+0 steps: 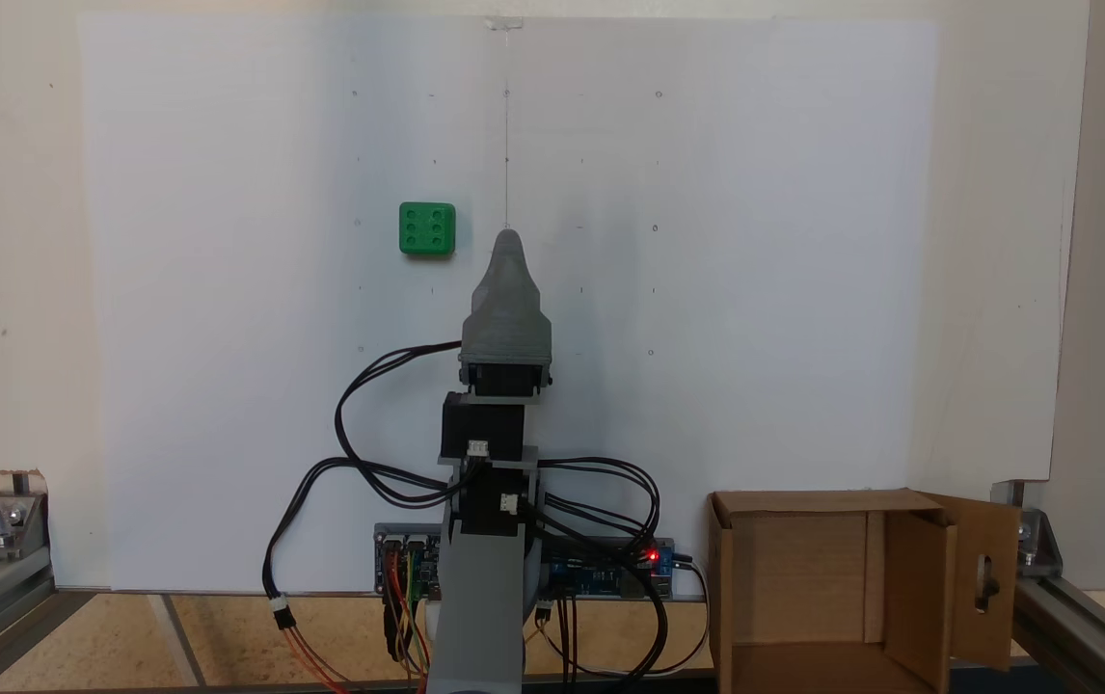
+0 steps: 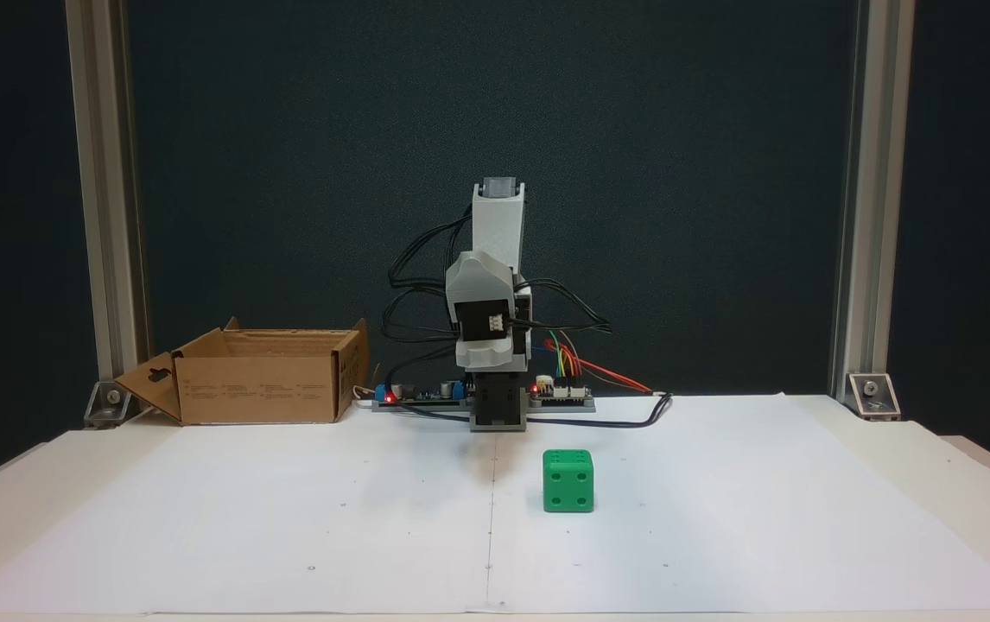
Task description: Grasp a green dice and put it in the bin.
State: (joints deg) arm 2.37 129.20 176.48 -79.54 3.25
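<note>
The green dice [image 1: 427,228] sits on the white paper, its six-pip face up, a little left of and beyond my gripper [image 1: 508,241] in a fixed view. In another fixed view the dice [image 2: 568,481] rests in front of the folded arm [image 2: 495,225], slightly to its right. My gripper hangs above the sheet, apart from the dice, and shows as a single grey tapered tip, so no gap between the jaws can be made out. The bin [image 1: 832,588], an open brown cardboard box with a slotted flap, stands beside the arm's base; it appears at the left [image 2: 262,376] in the other view.
Black cables and a controller board [image 1: 610,569] with a red light lie around the arm's base. Aluminium frame posts [image 2: 106,207] stand at the table's corners. The white sheet [image 1: 755,289] spreads wide on both sides of the dice.
</note>
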